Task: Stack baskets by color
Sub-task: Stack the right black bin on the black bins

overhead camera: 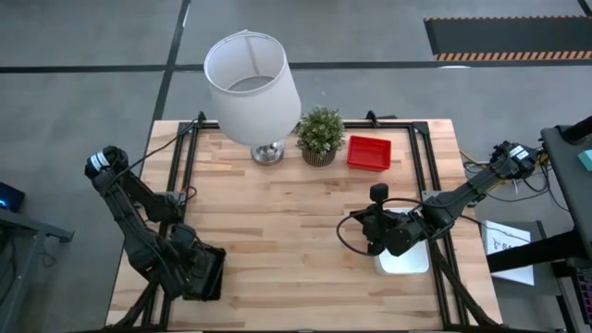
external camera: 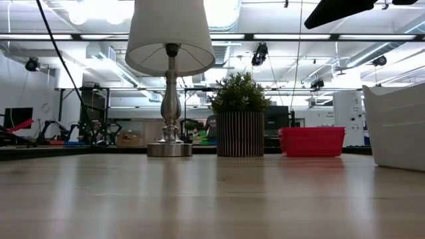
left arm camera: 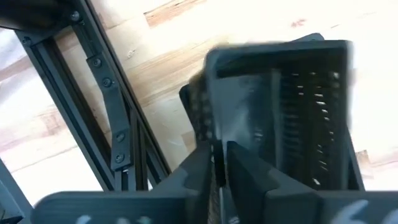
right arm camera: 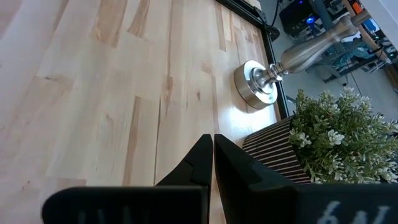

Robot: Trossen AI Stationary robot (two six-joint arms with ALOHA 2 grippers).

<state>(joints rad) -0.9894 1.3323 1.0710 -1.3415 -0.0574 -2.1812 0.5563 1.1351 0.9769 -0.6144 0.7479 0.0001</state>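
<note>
A black mesh basket sits at the table's near left corner, beside the black frame rail. My left gripper points down onto it, fingers nearly together around one wall. A red basket rests on its base at the far edge, right of the plant. A white basket stands on the table at the near right. My right gripper hovers shut just left of it, holding nothing. My left gripper has one side wall of the black basket between its two fingers, one finger inside the basket and one outside. The fingers come from above, pointing down. The basket lies level below them; what its base rests on is hidden.
A white-shaded lamp and a potted green plant stand at the far edge. Black frame rails run along the table's left and right sides. Bare wood fills the middle.
</note>
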